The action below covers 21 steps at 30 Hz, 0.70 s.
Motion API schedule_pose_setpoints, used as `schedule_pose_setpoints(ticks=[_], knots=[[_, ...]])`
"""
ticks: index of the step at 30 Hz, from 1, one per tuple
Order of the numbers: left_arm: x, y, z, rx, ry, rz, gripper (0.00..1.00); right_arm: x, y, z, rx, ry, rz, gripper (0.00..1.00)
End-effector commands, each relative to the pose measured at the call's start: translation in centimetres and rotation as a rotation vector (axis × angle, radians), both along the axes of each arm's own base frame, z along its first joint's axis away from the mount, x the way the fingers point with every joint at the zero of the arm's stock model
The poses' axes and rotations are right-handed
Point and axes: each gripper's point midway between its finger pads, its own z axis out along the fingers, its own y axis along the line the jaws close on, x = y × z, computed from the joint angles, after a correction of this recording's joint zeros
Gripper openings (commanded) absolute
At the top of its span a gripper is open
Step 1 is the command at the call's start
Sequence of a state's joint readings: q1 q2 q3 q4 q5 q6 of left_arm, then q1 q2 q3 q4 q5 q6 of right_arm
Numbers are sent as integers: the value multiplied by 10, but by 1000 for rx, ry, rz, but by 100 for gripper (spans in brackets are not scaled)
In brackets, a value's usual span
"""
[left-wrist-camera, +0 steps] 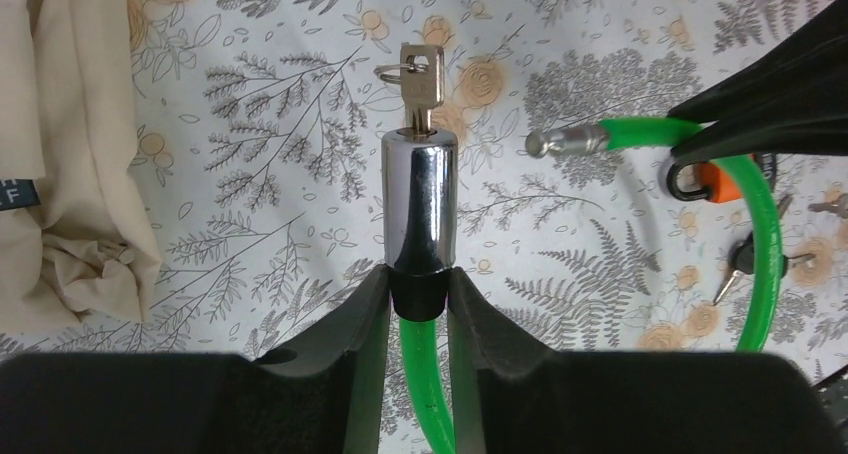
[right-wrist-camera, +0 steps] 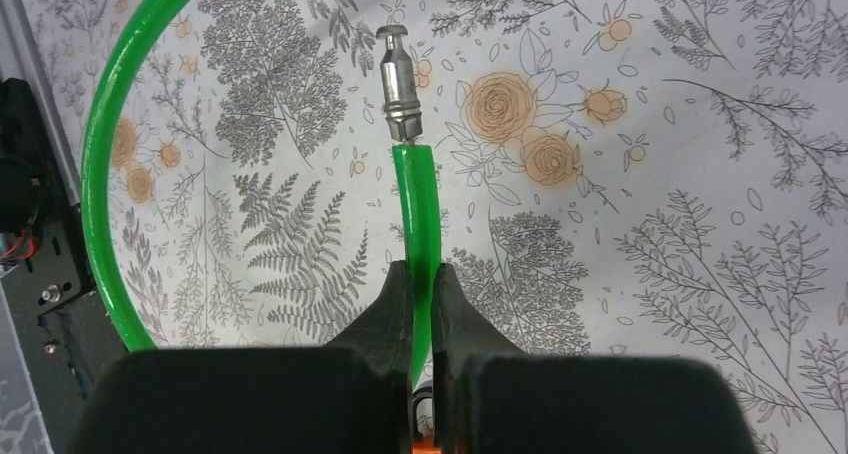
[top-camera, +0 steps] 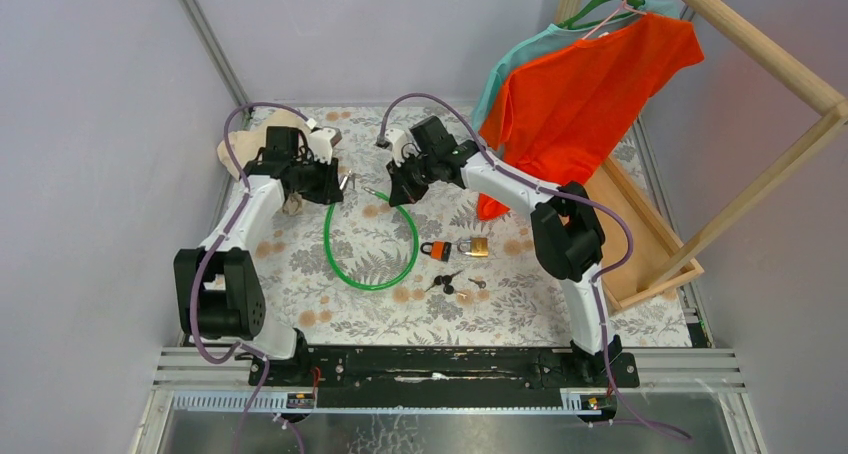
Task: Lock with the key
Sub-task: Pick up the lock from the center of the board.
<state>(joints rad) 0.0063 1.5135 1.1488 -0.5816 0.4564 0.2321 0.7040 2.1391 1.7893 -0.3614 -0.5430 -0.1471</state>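
A green cable lock (top-camera: 372, 264) loops over the flowered cloth. My left gripper (left-wrist-camera: 419, 286) is shut on the black collar below its chrome lock barrel (left-wrist-camera: 419, 199), which points up with a silver key (left-wrist-camera: 421, 74) in its end. My right gripper (right-wrist-camera: 422, 274) is shut on the green cable (right-wrist-camera: 416, 204) just behind its metal pin end (right-wrist-camera: 398, 79). In the left wrist view the pin end (left-wrist-camera: 565, 140) lies to the right of the barrel, apart from it. In the top view the left gripper (top-camera: 345, 186) and the right gripper (top-camera: 398, 196) face each other across a gap.
An orange padlock (top-camera: 435, 250), a brass padlock (top-camera: 474, 246) and loose black-headed keys (top-camera: 446, 281) lie right of the loop. A beige cloth (left-wrist-camera: 70, 154) lies at the far left. An orange shirt (top-camera: 590, 84) hangs from a wooden rack (top-camera: 760, 49) at the right.
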Motion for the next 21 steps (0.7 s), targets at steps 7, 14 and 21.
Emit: schedule_pose_setpoints(ticks=[7,14,21], knots=[[5,-27,27,-102,-118,-44,0,-23,13,55,154,4,72,0],[-1,-31,23,-119,-128,-52,0,-26,12,55,159,9,79,0],[-5,-33,25,-122,-142,-74,0,-32,7,58,149,-12,100,0]])
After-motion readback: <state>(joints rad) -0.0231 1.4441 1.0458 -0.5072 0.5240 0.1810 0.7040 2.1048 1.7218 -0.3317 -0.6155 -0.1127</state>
